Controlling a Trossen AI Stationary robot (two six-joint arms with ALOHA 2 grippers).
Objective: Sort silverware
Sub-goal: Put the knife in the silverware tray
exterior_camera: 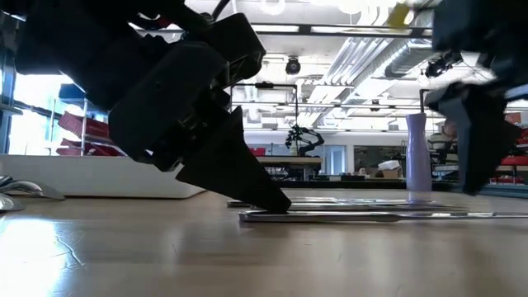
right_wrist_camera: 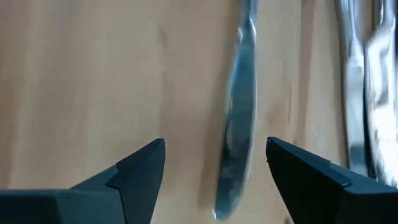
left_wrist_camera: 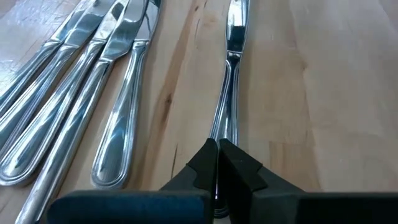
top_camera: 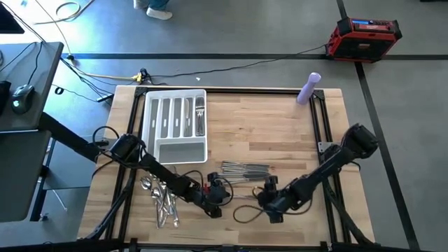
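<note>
One white plastic compartmented tray (top_camera: 175,143) sits on one light wooden table (top_camera: 280,133). One pale purple bottle (top_camera: 309,88) stands near the table's far edge. Two dark robot arms reach over the wood, each with one two-finger gripper: the left gripper (top_camera: 222,190) and the right gripper (top_camera: 268,187). The shiny silver metal silverware lies in three groups: one row of long thin knives (top_camera: 245,170), at least four seen from the left wrist; one heap of spoons (top_camera: 161,199), too tangled to count; a few pieces in one tray compartment (top_camera: 200,117). One red and black case (top_camera: 364,38) rests on the floor
</note>
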